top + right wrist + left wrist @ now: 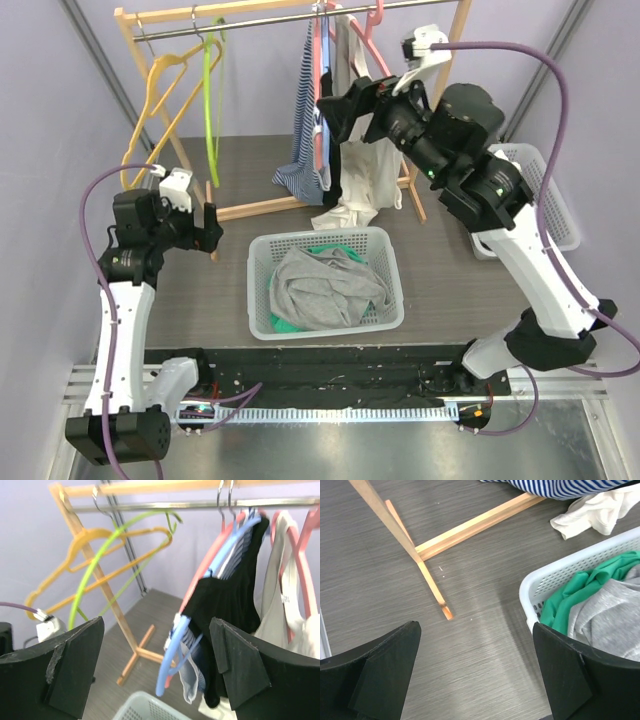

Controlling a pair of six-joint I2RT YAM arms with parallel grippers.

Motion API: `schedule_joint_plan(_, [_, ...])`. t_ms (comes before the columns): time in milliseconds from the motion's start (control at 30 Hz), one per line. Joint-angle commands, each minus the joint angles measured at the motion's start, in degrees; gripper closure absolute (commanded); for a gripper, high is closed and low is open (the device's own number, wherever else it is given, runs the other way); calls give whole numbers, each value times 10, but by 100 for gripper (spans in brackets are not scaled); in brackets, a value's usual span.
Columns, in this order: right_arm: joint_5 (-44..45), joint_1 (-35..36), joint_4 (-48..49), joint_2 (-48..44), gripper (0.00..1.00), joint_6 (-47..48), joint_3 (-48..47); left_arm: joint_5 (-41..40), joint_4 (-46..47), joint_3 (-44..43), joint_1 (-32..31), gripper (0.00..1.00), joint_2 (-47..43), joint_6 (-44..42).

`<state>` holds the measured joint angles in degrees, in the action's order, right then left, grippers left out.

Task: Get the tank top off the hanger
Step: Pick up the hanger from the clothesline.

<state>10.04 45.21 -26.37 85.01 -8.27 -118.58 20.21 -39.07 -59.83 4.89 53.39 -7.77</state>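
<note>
Three garments hang close together at the right of the rail. A blue-and-white striped one [303, 135] sits on a pink hanger [182, 650], with a black one [232, 600] beside it. A white one [277, 595] with a narrow shoulder strap hangs on a pink hanger [304, 565], its hem on the table [350, 210]. I cannot tell for sure which is the tank top. My right gripper [338, 112] [156, 630] is raised in front of the blue hanger, open and holding nothing. My left gripper [212, 228] [476, 630] hangs open over bare table, left of the basket.
A white basket [262, 300] [555, 577] with grey [320, 285] and green [570, 600] clothes stands in the middle. On the wooden rack [165, 110] a bare yellow hanger [155, 100] and a bare green hanger [212, 90] hang at the left. Another white basket [555, 200] stands at the right.
</note>
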Motion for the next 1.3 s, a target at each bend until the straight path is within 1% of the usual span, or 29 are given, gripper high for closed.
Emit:
schedule_joint_plan(0, [-61, 1, 68, -12, 3, -2, -2, 32, -35, -44, -1, 0, -10, -6])
schedule_joint_plan(100, [-92, 1, 96, 4, 3, -28, -4, 34, -30, -42, -1, 0, -20, -1])
schedule_joint_plan(133, [-121, 1, 103, 10, 4, -34, -7, 36, -30, -44, -1, 0, -22, -1])
schedule_joint_plan(233, [-138, 1, 102, 32, 4, -51, -16, 34, -37, -54, -1, 1, -25, 3])
schedule_joint_plan(367, [-122, 1, 82, 47, 4, -54, 0, 28, -52, -70, -1, 0, -30, 7])
schedule_joint_plan(567, [-105, -18, 77, 21, 4, -65, 54, 20, -57, -81, -1, 0, -48, 3])
schedule_joint_plan(700, [-103, -29, 60, 13, 4, -67, 58, 15, -62, -98, -1, 0, -40, 3])
schedule_joint_plan(733, [-84, -32, 57, 10, 4, -67, 58, 14, -60, -101, -1, 0, -40, 1])
schedule_joint_plan(1067, [-87, -40, 53, -32, 4, -55, 102, 7, -50, -93, -1, 0, -41, 0])
schedule_joint_plan(1267, [-82, -51, 53, -41, 4, -45, 121, 7, -44, -99, -1, 0, -39, 6])
